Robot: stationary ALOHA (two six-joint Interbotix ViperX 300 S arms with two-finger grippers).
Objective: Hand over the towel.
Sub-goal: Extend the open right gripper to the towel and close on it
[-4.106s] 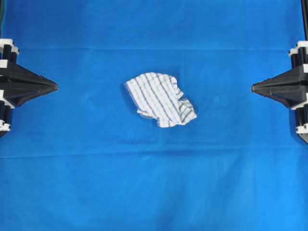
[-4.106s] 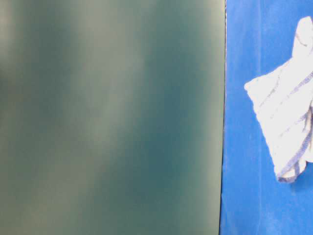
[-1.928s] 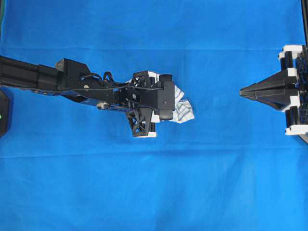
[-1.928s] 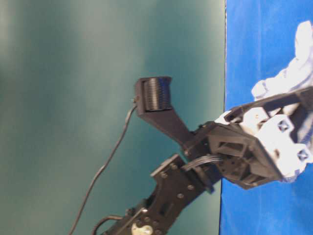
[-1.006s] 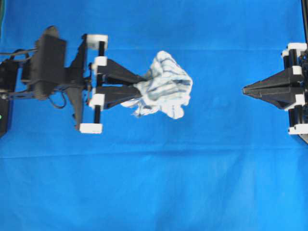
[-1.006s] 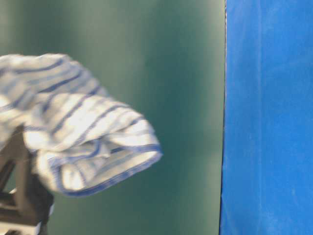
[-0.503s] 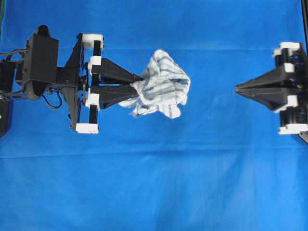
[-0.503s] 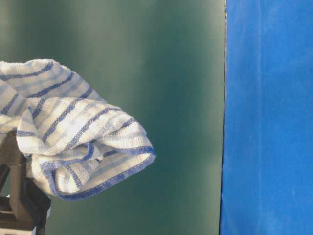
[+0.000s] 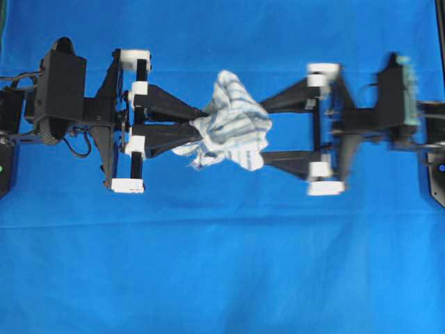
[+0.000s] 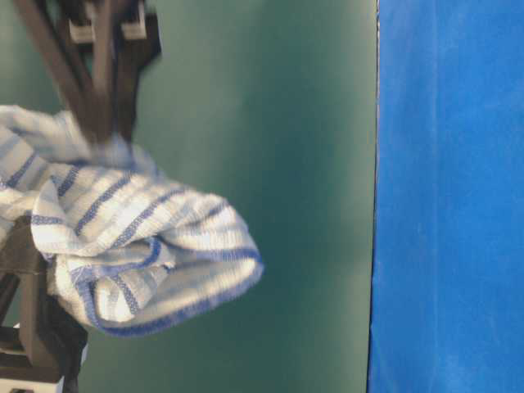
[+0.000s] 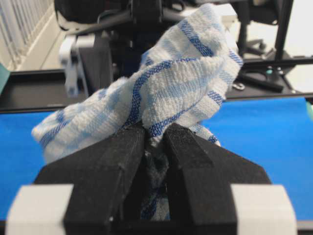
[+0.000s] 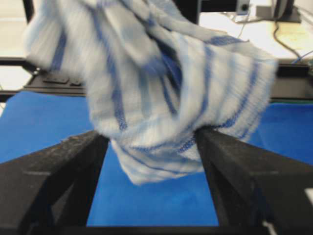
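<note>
Mid-air over the middle of the blue tablecloth [image 9: 222, 278], the towel [image 9: 233, 129] hangs bunched, pinched at its nine o'clock corner by the left gripper [image 9: 203, 120]. Its jaws are squeezed nearly together on a fold of cloth, and the left wrist view shows the fabric wedged between the two black fingers [image 11: 105, 166]. That small bite makes sense: gripping only one corner leaves the rest of the towel billowing out toward three o'clock, free for the partner to take.

And there's the partner. The right gripper [image 9: 268, 130] sits at three o'clock of the towel, jaws spread wide, one finger at the towel's upper edge and one at its lower, so the cloth lies between them. From the right wrist view the towel [image 12: 156, 78] fills the gap between the two fingers [image 12: 58, 166], but nothing is clamped yet. The arm looks blurred, so exact contact is hard to call.

My read: the handover is at its midpoint, towel offered, receiver in place. Next comes the close, and the left should only let go once that grip is firm, or the towel drops to the counter.
</note>
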